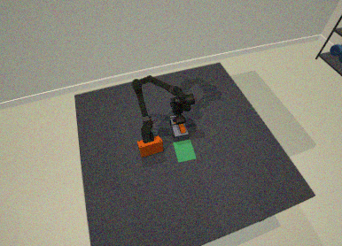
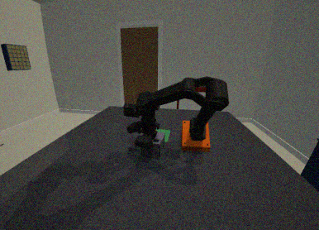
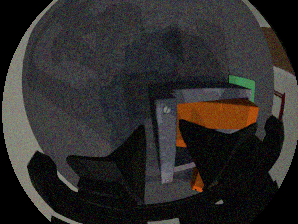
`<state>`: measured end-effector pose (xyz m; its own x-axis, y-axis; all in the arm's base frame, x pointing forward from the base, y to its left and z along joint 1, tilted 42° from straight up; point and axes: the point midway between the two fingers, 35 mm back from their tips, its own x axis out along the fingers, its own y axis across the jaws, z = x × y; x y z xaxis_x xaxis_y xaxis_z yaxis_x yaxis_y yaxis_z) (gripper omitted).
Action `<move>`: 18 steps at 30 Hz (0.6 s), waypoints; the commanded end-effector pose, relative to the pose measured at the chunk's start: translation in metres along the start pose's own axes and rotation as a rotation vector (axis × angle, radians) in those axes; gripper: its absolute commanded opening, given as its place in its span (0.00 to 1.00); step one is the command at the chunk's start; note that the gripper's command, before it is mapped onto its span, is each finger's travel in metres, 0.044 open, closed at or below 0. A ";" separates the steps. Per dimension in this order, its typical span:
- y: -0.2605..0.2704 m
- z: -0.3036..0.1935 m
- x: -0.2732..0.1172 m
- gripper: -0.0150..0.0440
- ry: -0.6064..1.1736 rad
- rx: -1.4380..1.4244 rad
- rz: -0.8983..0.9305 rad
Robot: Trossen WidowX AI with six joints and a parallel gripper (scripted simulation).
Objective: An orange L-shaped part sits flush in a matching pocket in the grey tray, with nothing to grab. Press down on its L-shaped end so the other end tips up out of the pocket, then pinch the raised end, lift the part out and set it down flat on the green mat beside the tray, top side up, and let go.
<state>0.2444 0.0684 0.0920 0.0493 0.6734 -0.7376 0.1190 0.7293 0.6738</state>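
In the top view the dark worktop (image 1: 213,180) (image 2: 223,189) (image 3: 75,60) runs out to its corners, with the grey tray (image 1: 176,132) (image 2: 159,136) (image 3: 166,145) nearer the upper edge than the lower. The green mat (image 1: 184,151) (image 2: 165,135) (image 3: 242,81) lies just beside it, toward the lower edge, and the orange mounting base (image 1: 151,149) (image 2: 196,149) stands nearer the left edge. The orange L-shaped part (image 1: 182,128) (image 3: 217,115) shows at the tray, partly under the gripper (image 1: 179,120) (image 2: 142,136) (image 3: 161,125)

The exterior view gives the arm's (image 1: 139,97) (image 2: 178,91) pose: up from the base, bent over at a high elbow, its forearm sloping down to a gripper that points down at the tray. The part is hidden here; a brown door (image 2: 140,69) shows beyond the worktop's far edge

Only the wrist view shows the part closely: its end toward the mat looks raised above the tray's rim. The fingers stand partway open with nothing gripped between them; one overlaps the part, though I cannot tell whether it touches
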 end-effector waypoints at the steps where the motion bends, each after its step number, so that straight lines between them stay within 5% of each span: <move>1: -0.001 -0.001 0.008 0.56 0.003 0.006 -0.003; 18: 0.001 -0.001 0.013 0.56 0.000 0.000 0.004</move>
<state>0.2443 0.0776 0.0830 0.0495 0.6768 -0.7345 0.1189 0.7262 0.6771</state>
